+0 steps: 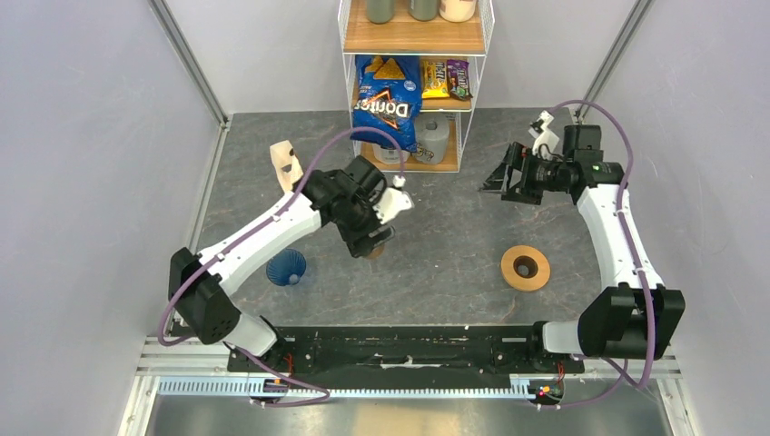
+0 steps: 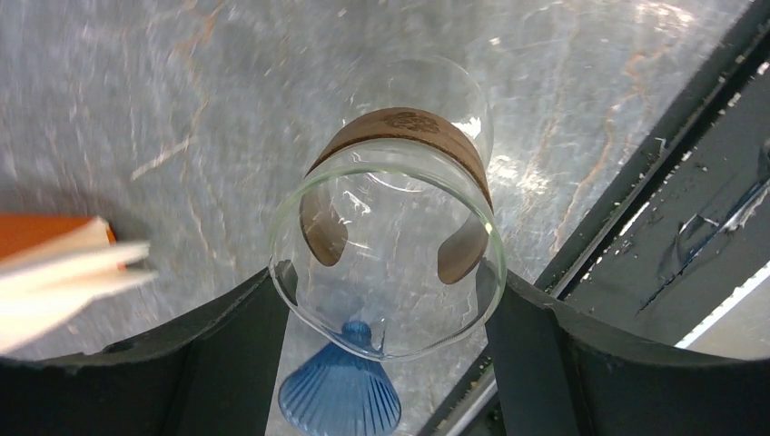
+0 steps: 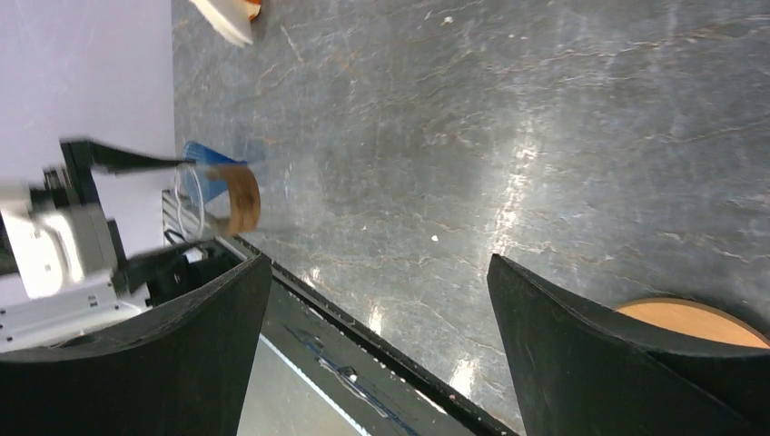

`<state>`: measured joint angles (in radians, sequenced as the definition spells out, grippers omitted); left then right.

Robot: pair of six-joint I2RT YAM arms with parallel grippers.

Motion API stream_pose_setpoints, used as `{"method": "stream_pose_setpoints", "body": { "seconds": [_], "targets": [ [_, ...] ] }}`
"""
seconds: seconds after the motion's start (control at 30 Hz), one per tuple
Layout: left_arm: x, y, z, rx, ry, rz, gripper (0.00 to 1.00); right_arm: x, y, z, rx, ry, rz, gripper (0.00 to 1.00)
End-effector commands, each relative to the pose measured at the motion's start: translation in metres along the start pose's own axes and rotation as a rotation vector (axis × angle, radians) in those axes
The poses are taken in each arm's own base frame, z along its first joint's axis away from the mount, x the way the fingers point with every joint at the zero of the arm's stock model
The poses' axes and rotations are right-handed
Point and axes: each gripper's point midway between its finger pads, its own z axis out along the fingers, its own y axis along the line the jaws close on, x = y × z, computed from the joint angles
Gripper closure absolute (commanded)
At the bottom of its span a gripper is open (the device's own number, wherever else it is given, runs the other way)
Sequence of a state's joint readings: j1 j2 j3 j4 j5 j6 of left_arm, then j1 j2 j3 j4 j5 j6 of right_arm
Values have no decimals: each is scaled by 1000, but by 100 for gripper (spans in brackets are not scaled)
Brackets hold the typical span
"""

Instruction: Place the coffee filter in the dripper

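The dark blue ribbed dripper [image 1: 286, 268] stands mouth down on the table and also shows in the left wrist view [image 2: 340, 395]. My left gripper [image 1: 372, 238] is shut on a clear glass carafe with a brown wooden collar [image 2: 390, 145], with one finger on each side of its rim. It holds the carafe just right of the dripper. Flat white paper edges [image 2: 64, 282] lie against the tan wedge-shaped piece [image 1: 287, 163]. No opened white filter cone is in view. My right gripper [image 1: 501, 177] is open and empty, well above the table at the far right.
A tan flat ring with a dark centre hole [image 1: 525, 267] lies at the right and also shows in the right wrist view [image 3: 695, 322]. A wire shelf with snack bags [image 1: 413, 82] stands at the back. The black base rail [image 1: 409, 350] runs along the near edge.
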<state>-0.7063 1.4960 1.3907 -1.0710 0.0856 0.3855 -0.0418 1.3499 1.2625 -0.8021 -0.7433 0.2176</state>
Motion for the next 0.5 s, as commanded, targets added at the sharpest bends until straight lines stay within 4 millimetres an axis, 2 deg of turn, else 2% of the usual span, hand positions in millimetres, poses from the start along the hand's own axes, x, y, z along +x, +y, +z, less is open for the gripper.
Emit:
{"method": "stream_pose_setpoints", "body": {
  "seconds": [0.0, 0.13, 0.3, 0.47],
  "targets": [
    [-30, -18, 9, 10, -61, 223, 47, -8, -7, -10, 10, -36, 35, 3],
    [-36, -36, 24, 18, -42, 349, 48, -6, -11, -14, 26, -39, 42, 3],
    [-46, -46, 37, 10, -44, 435, 48, -7, -15, -18, 34, -43, 49, 3],
    [-48, -54, 47, 36, -49, 535, 42, -4, -17, -18, 31, -30, 44, 3]
  ]
}}
